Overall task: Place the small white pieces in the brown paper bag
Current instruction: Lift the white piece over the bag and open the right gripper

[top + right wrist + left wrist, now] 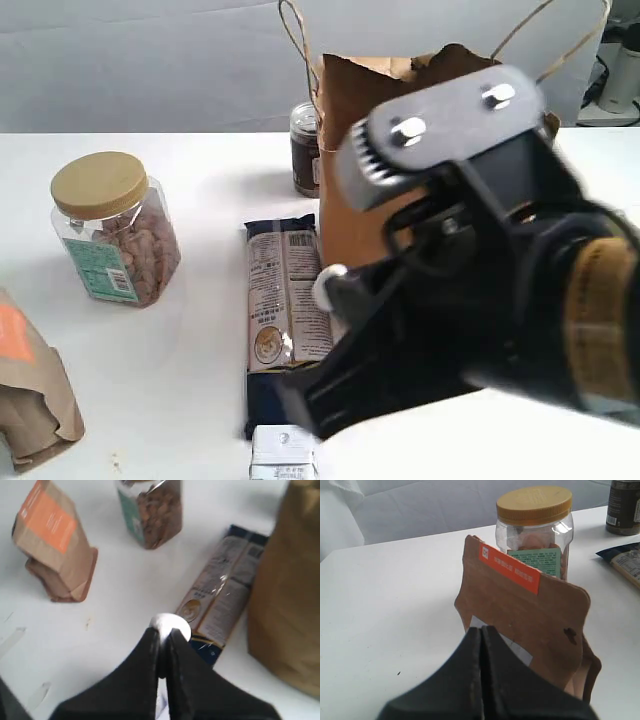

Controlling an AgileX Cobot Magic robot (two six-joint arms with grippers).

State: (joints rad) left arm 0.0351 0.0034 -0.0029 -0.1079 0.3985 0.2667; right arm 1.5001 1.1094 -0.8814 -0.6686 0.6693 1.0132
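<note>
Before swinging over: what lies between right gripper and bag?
Only the flat blue packet on the table lies between the right gripper, shut on a white piece, and the bag; the right wrist view shows it.

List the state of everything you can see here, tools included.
brown paper bag: upright, handles up
small white piece: pinched in the right tool, outside the bag
right tool: shut on the small white piece
left tool: shut, empty
nut jar: upright, yellow lid on
dark jar: upright
blue packet: lying flat
orange-label pouch: standing, top closed
</note>
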